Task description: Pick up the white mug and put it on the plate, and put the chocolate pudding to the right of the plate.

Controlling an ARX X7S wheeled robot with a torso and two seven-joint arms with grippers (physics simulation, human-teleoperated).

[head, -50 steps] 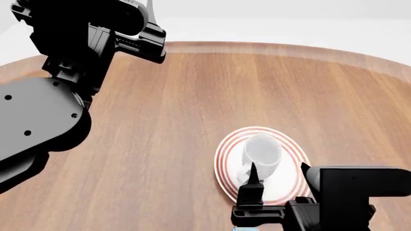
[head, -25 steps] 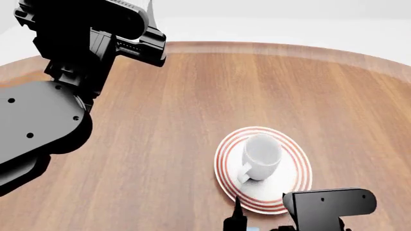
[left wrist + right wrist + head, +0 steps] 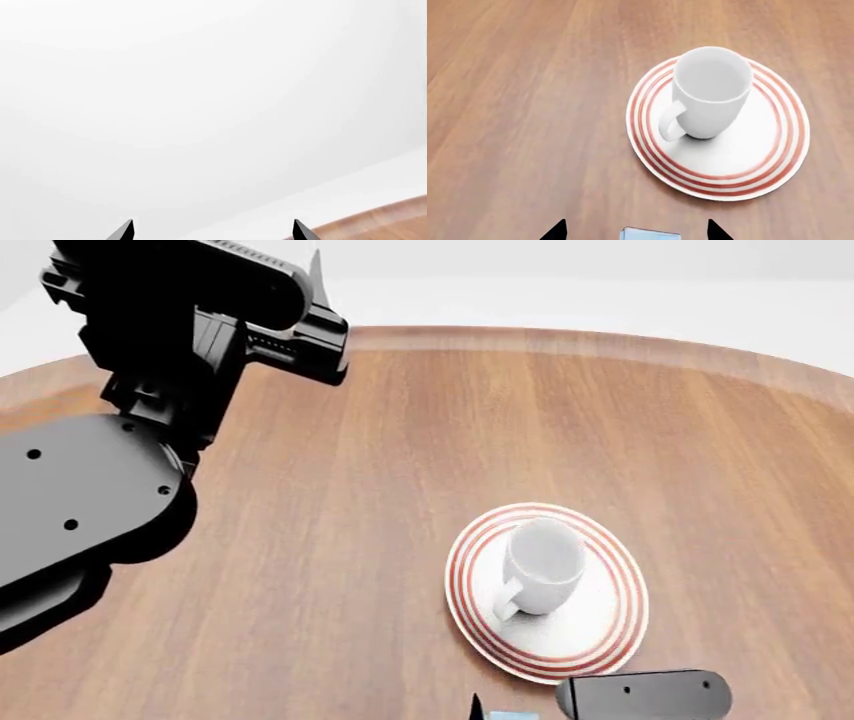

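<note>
The white mug (image 3: 541, 562) stands upright on the red-ringed plate (image 3: 577, 638), its handle towards me; both also show in the right wrist view, mug (image 3: 710, 92) on plate (image 3: 740, 162). My right gripper (image 3: 635, 231) is open, low over the table on the near side of the plate and apart from it. Between its fingertips (image 3: 557, 231) a light blue edge of the chocolate pudding (image 3: 650, 234) shows, touching neither finger; it also peeks in at the head view's bottom edge (image 3: 507, 716). My left gripper (image 3: 212, 231) is open and empty, held high at the far left.
The round wooden table (image 3: 400, 470) has a raised rim (image 3: 561, 338) at the far side. My left arm (image 3: 94, 490) fills the left of the head view. The right arm's black body (image 3: 643, 695) sits at the bottom edge, just before the plate.
My right arm has drawn back towards me, away from the mug and almost out of the head view. The mug stays on the plate. The left arm has barely shifted.
</note>
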